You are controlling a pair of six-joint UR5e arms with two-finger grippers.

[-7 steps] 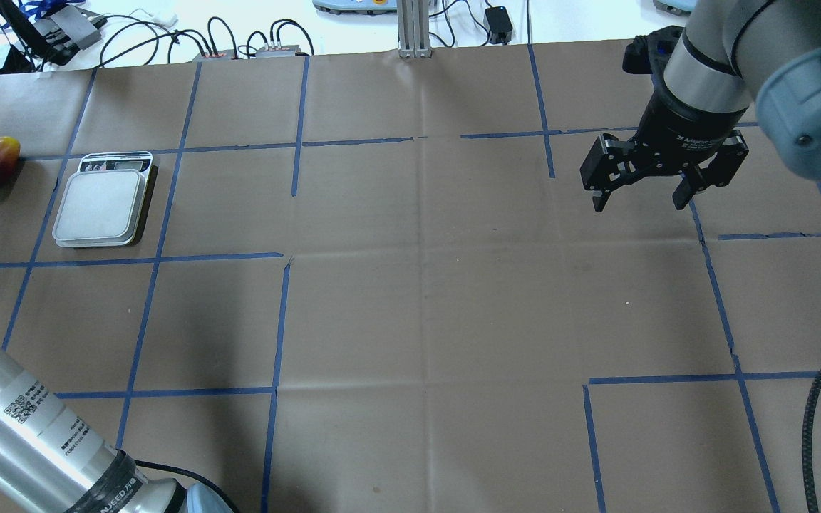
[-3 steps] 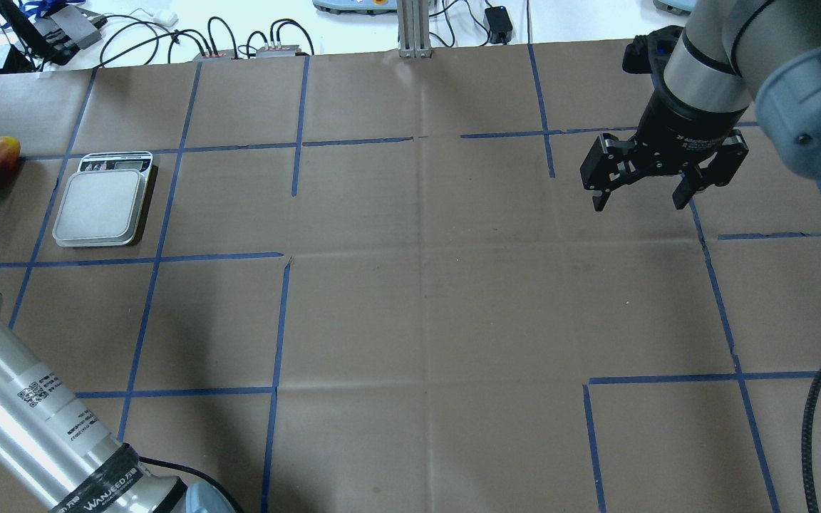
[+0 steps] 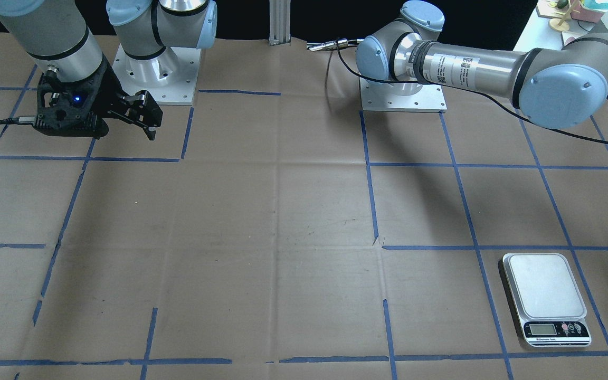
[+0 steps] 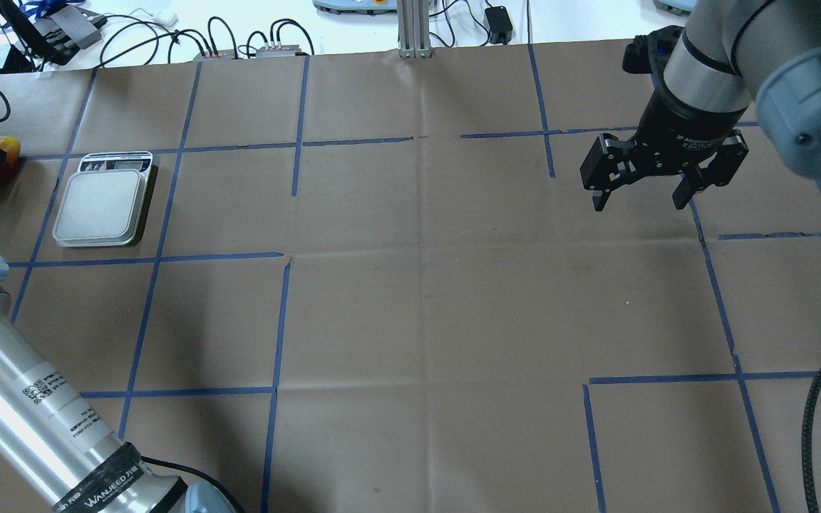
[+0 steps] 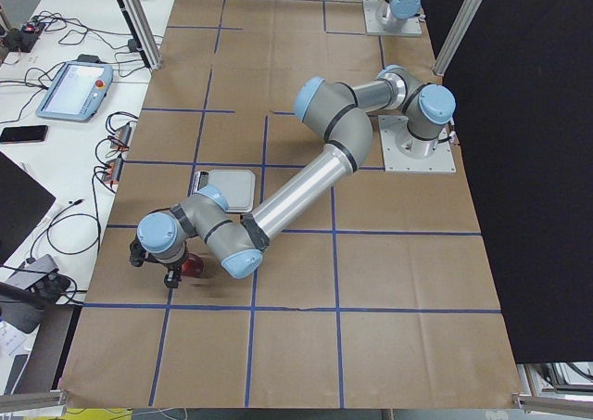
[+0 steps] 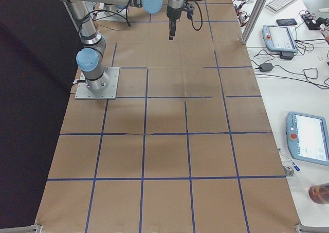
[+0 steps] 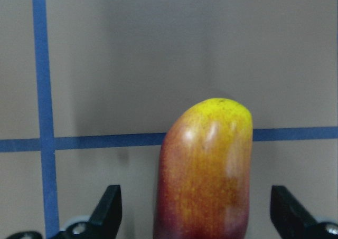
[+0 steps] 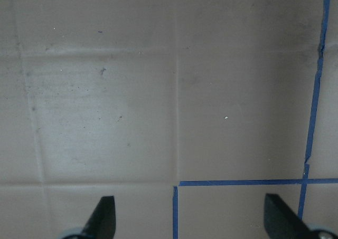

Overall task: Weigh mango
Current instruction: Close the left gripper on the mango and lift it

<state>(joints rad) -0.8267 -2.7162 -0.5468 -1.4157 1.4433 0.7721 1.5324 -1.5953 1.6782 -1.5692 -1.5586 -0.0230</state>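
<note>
1. The left tool (image 7: pixel 198 211) has its fingers apart, one on each side of the mango (image 7: pixel 206 165). Bare worktop (image 4: pixel 417 299) shows in the gap on both sides, so nothing is clamped yet.
2. The mango lies on its side across a blue tape line (image 7: pixel 105 142), just beside the scale (image 4: pixel 100 206), on the side of the scale away from the worktop's middle. It is not on the platform. Its yellow end points away from the wrist camera and its red end towards it.
3. Handling, as a judgement: the fruit looks small and light, firm rather than soft. Its skin is smooth and rounded, so it may slip or roll under an off-centre squeeze. Hard pressure would likely bruise it.
4. Where to hold: across the narrow width at about mid-length, with the fingers on the two long flanks. The tool's present line-up favours this. The tapering ends are best avoided.
5. The scale's platform is bare, with its display strip on the edge away from the robot.
6. The right tool (image 4: pixel 638 204) has its fingers apart and carries nothing. It hangs above the worktop, well apart from the scale, beyond the worktop's middle.
</note>
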